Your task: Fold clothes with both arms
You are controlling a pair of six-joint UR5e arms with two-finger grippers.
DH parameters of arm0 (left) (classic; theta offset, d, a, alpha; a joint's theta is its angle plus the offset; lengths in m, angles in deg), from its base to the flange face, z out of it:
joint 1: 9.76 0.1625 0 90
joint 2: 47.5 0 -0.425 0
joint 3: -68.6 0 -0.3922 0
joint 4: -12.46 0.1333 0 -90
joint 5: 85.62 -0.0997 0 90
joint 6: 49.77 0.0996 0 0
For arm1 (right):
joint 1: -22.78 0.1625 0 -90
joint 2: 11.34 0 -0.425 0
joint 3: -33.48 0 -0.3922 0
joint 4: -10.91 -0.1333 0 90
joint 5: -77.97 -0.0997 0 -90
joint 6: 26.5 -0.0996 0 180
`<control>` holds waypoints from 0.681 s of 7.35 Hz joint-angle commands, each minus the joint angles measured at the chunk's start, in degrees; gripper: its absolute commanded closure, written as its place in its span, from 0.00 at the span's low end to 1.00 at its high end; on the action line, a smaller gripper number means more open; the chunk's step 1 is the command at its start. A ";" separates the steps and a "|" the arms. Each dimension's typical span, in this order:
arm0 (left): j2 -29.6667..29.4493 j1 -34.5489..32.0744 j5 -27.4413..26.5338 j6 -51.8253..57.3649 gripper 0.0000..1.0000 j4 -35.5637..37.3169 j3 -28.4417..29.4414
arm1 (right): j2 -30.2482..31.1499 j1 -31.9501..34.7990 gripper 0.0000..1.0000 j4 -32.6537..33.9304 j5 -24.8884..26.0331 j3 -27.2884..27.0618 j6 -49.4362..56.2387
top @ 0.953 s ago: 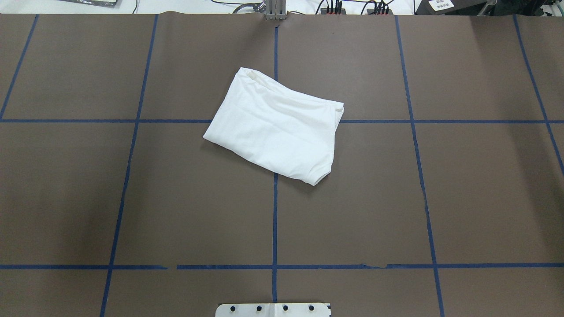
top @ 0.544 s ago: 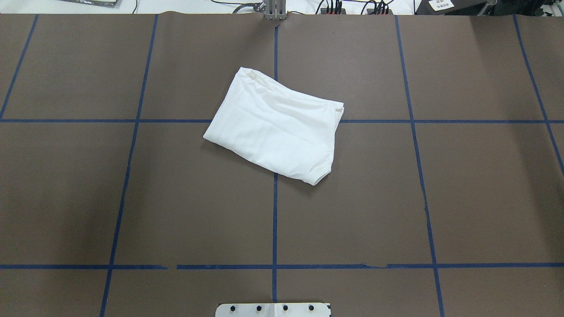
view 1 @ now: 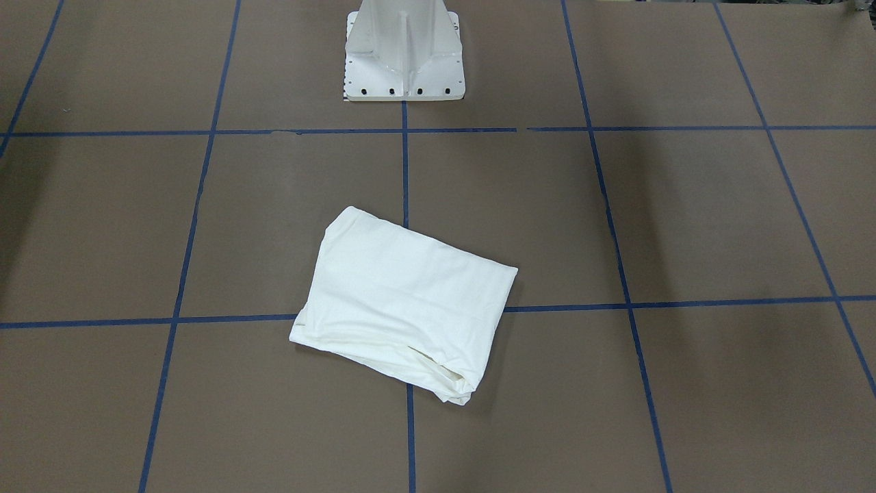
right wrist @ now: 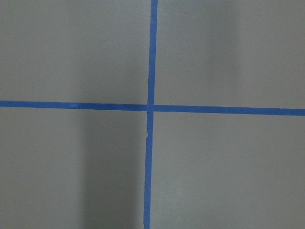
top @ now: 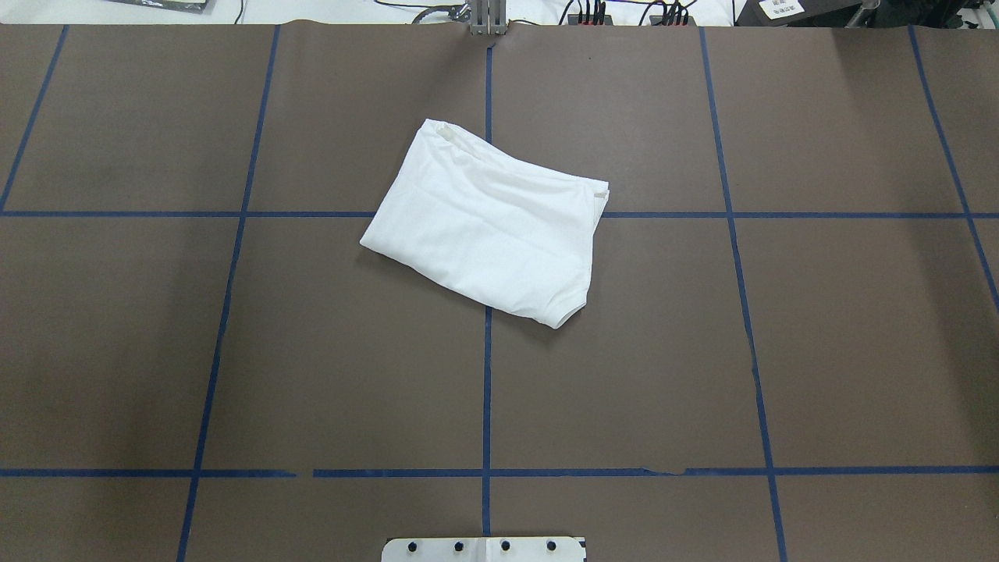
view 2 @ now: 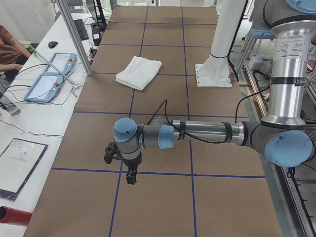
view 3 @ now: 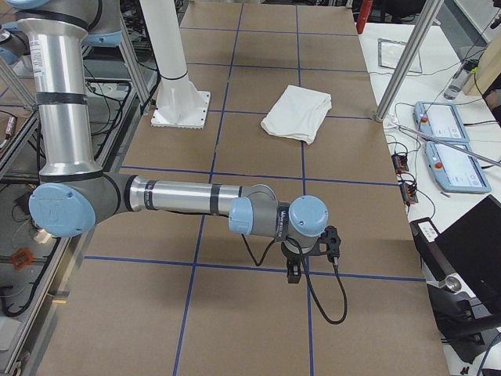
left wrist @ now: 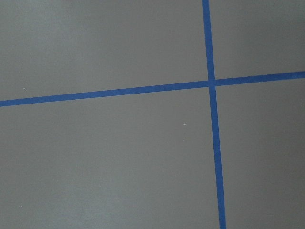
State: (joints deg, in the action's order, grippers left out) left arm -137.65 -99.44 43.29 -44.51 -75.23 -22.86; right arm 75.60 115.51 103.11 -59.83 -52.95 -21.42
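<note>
One brown table point(top: 858, 351), gridded in blue tape point(top: 486, 390), carries everything. Left arm point(view 2: 207, 132) and right arm point(view 3: 180, 196) reach out low over opposite ends. White pedestal base point(view 1: 404, 75) stands at the robot's edge. T-shirt point(top: 488, 226) lies folded and skewed across the central tape crossing, well apart from both arms. Left gripper point(view 2: 131, 178) and right gripper point(view 3: 293, 274) point down with nothing in them. Their finger spacing cannot be told.
</note>
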 commanded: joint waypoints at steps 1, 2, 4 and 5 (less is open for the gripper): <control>0.06 0.04 0.02 -0.07 0.00 -0.03 -0.04 | 1.03 0.08 0.00 0.00 0.07 -0.23 0.02; 0.06 0.04 0.02 -0.07 0.00 -0.03 -0.04 | 1.47 0.08 0.00 -0.08 0.24 -0.40 0.02; -0.29 0.04 0.02 -0.25 0.00 0.06 -0.56 | 3.30 0.08 0.00 -0.17 1.12 -4.51 -3.72; -0.29 0.04 0.02 -0.16 0.00 -0.02 -0.48 | 4.98 0.08 0.00 -0.17 2.17 -7.06 -5.49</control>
State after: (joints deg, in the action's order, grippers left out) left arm -137.84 -99.41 43.31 -44.69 -75.22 -23.27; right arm 78.68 115.61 102.97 -58.68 -56.95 -24.37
